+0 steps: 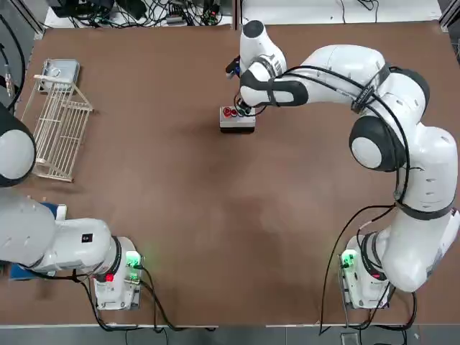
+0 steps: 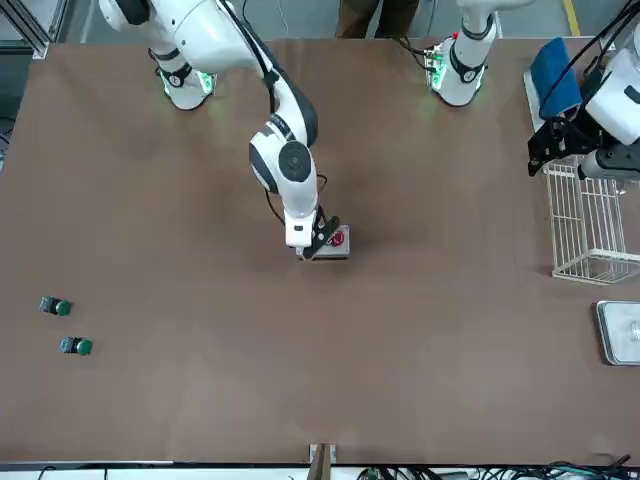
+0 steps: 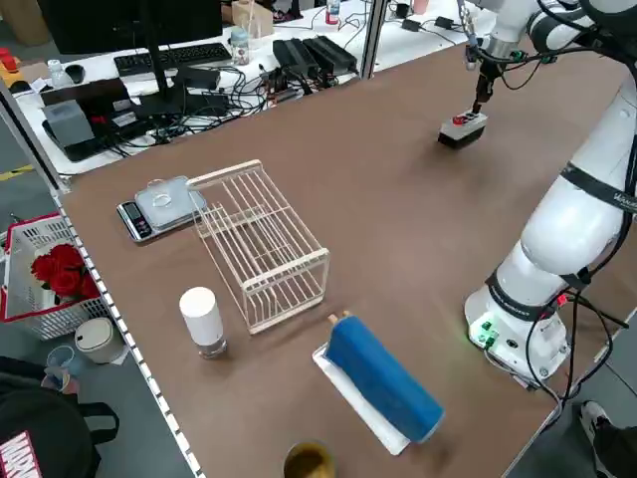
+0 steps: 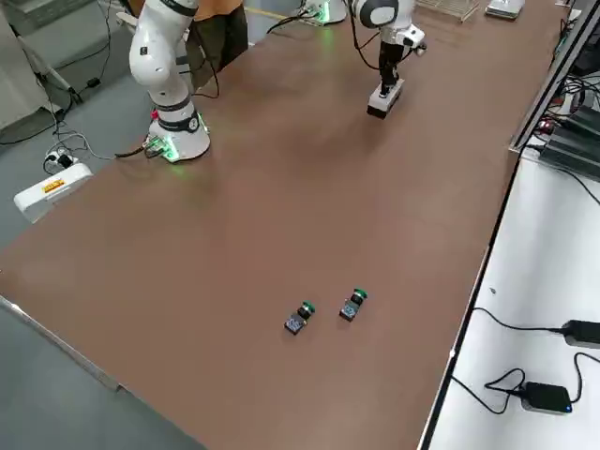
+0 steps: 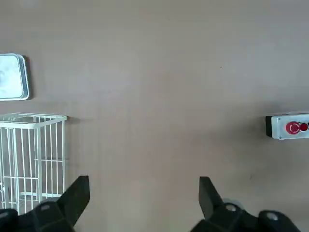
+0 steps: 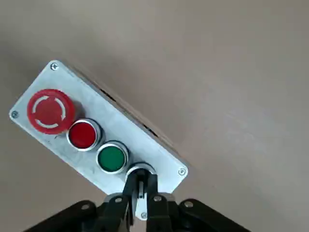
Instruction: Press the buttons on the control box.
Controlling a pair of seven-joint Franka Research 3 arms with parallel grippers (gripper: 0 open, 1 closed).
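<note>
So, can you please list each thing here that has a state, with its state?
right gripper: shut, fingertips over the end button of the control box.
left gripper: open, empty, parked above the table.
large red button: untouched.
small red button: untouched.
green button: untouched.
wire rack: lying on its side.

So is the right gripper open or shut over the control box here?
Shut. In the right wrist view the right gripper has its fingertips pinched together, tips at the last button in the row on the control box.
</note>
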